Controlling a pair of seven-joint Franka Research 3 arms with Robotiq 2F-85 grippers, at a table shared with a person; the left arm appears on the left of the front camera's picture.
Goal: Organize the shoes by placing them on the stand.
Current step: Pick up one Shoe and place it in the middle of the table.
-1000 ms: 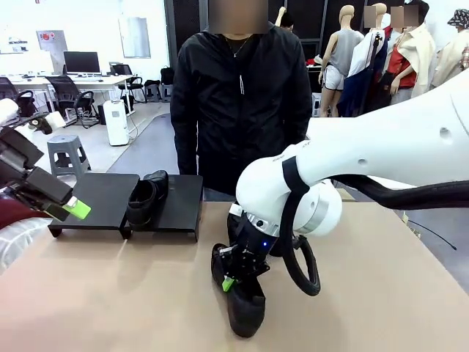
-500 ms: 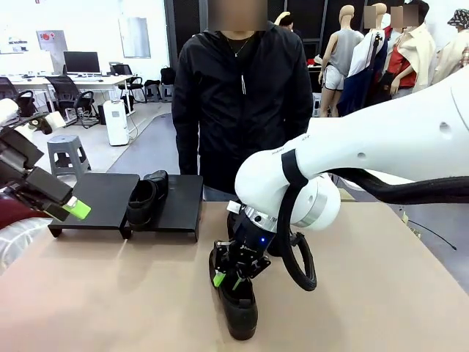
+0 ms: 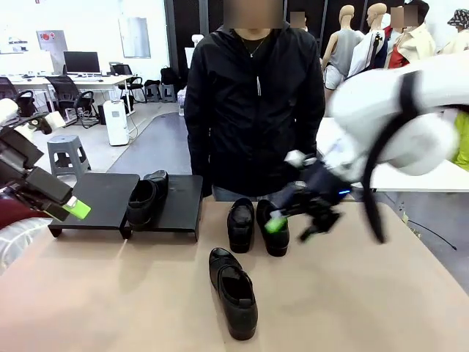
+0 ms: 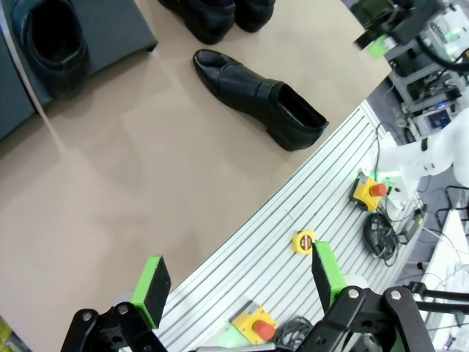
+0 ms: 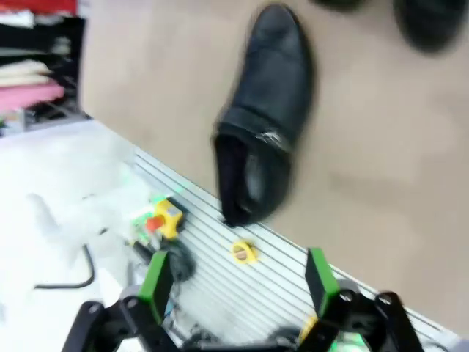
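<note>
One black loafer [image 3: 146,199] sits on the low black stand [image 3: 99,196] at the back left. Two more loafers [image 3: 241,224] [image 3: 274,229] stand side by side mid-table in front of the person. A fourth loafer [image 3: 234,292] lies alone near the front edge, toe away from me. My right gripper [image 3: 293,226] hovers open and blurred just right of the pair, holding nothing. In the right wrist view its gripper [image 5: 238,284] looks down on the lone loafer [image 5: 264,125]. My left gripper [image 3: 69,207] waits open at the far left, off the table; in its wrist view the gripper [image 4: 238,282] is empty.
The person stands at the far edge behind the pair of shoes. The stand's left panel [image 4: 110,29] is bare beside the loafer [image 4: 47,44] on it. Tan tabletop [image 3: 366,293] is open to the right and front left.
My right arm has let go of the near loafer and swung up and to the right, uncovering the two loafers behind it. The near loafer stays on the table. The left arm is unmoved.
</note>
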